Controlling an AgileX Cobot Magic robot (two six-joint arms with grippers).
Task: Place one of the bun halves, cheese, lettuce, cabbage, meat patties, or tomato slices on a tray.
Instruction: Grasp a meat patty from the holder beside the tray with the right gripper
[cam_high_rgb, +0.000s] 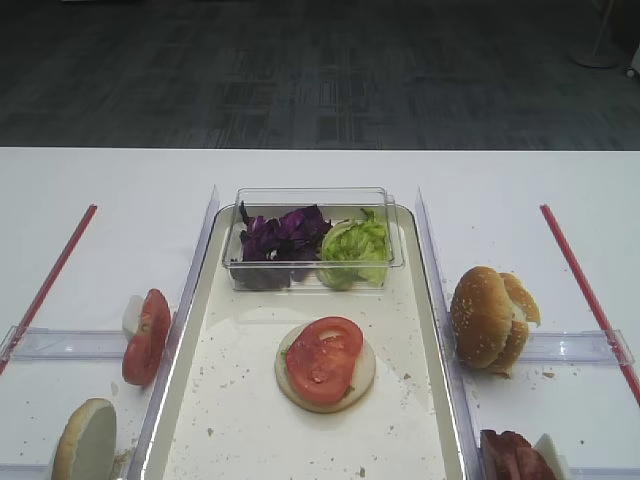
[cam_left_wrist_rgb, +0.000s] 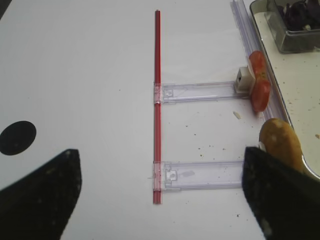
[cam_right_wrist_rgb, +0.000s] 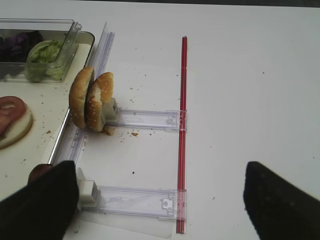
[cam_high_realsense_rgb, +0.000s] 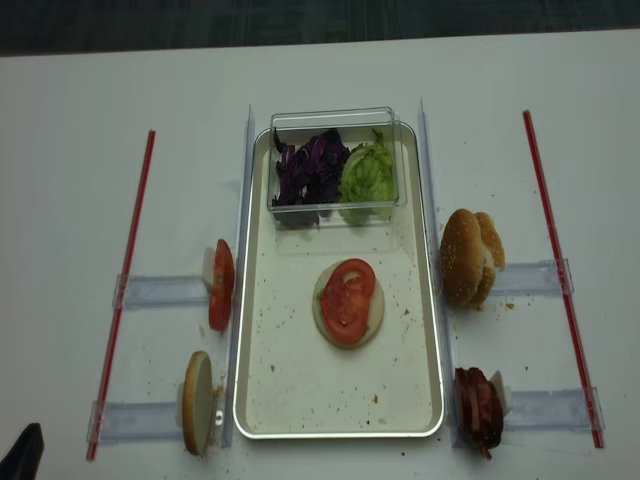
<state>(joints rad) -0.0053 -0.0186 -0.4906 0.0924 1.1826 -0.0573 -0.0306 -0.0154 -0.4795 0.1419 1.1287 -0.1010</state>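
On the cream tray (cam_high_rgb: 190, 400) lies a bun half (cam_high_rgb: 362, 378) topped with a tomato slice (cam_high_rgb: 323, 352). The cabbage (cam_high_rgb: 285, 235) and lettuce (cam_high_rgb: 357, 250) sit in a clear box. Left of the tray, tomato slices (cam_left_wrist_rgb: 260, 85) and a bun half (cam_left_wrist_rgb: 280, 142) stand upright in holders. On the right stand two bun halves (cam_right_wrist_rgb: 92, 100) and the meat patties (cam_high_realsense_rgb: 478, 408). No cheese shows. My left gripper (cam_left_wrist_rgb: 160, 195) hovers open short of the left holder rail, holding nothing. My right gripper (cam_right_wrist_rgb: 160, 200) is open, held back from the right rail and the patties.
The clear plastic box (cam_high_rgb: 315, 200) sits at the tray's far end. Red strips (cam_high_realsense_rgb: 130, 280) (cam_high_realsense_rgb: 558, 270) and clear holder rails (cam_right_wrist_rgb: 145, 200) (cam_left_wrist_rgb: 200, 175) lie on the white table on both sides. Crumbs are scattered on the tray. A black dot (cam_left_wrist_rgb: 17, 137) marks the table on the left.
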